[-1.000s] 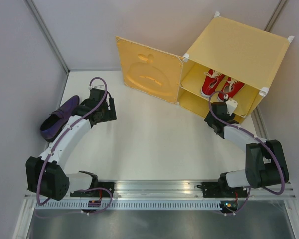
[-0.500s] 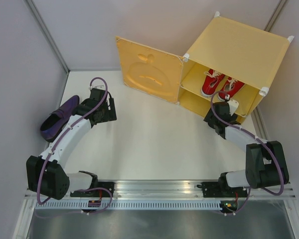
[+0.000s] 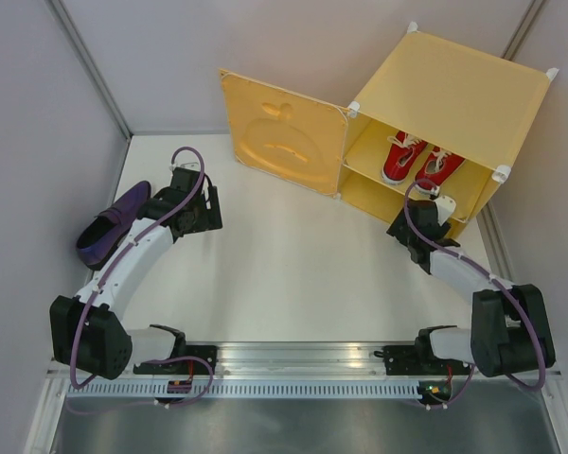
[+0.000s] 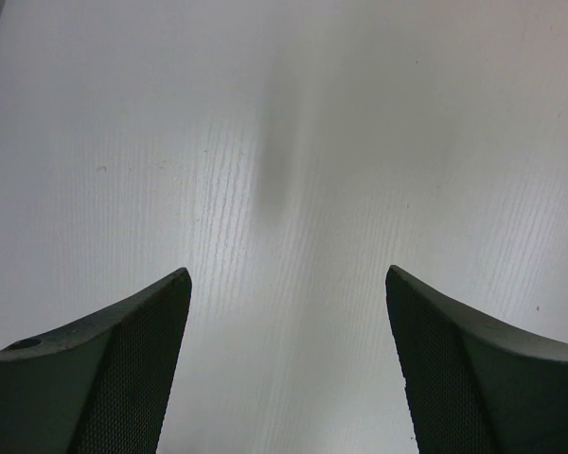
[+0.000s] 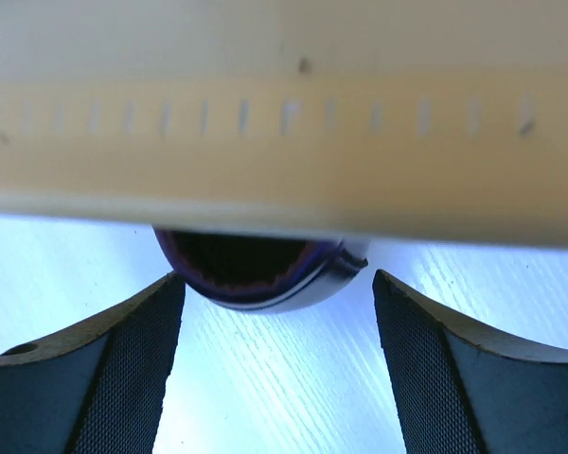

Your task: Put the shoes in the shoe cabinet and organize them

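Snagging threatens: the right gripper (image 5: 279,284), jaws open just before the loafer (image 5: 246,267) heel poking from the cabinet (image 3: 454,85) lower bay, could drag it out; left gripper (image 4: 284,274), open, hovers by the second loafer (image 3: 114,225).

You are looking at a yellow-orange shoe cabinet (image 3: 454,85) with white corner connectors and an apple pattern embossed on its door (image 3: 279,132). The sneakers (image 3: 418,161) are red with white laces. The loafer (image 3: 114,225) is dark purple, the table (image 3: 293,265) white, and the cables (image 3: 197,161) purple.
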Controlling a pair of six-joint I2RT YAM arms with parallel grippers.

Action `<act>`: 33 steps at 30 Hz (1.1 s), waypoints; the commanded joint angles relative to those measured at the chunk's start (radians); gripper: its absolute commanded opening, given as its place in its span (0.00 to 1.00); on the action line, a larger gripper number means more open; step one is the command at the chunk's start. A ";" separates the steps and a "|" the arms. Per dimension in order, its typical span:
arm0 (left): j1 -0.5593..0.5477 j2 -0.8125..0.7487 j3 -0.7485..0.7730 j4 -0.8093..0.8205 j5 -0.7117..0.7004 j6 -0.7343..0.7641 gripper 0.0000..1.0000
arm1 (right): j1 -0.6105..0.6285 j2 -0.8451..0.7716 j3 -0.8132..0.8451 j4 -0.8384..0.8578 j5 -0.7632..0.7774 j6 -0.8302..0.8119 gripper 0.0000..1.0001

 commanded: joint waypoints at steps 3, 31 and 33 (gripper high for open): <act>0.004 -0.007 0.002 0.040 0.010 0.040 0.86 | 0.020 -0.027 -0.018 -0.018 0.025 0.040 0.82; 0.004 -0.018 0.001 0.040 0.006 0.040 0.86 | 0.039 0.086 0.051 0.074 0.159 0.047 0.29; 0.004 -0.016 0.001 0.039 0.007 0.040 0.86 | 0.037 0.085 0.060 0.076 0.165 0.045 0.28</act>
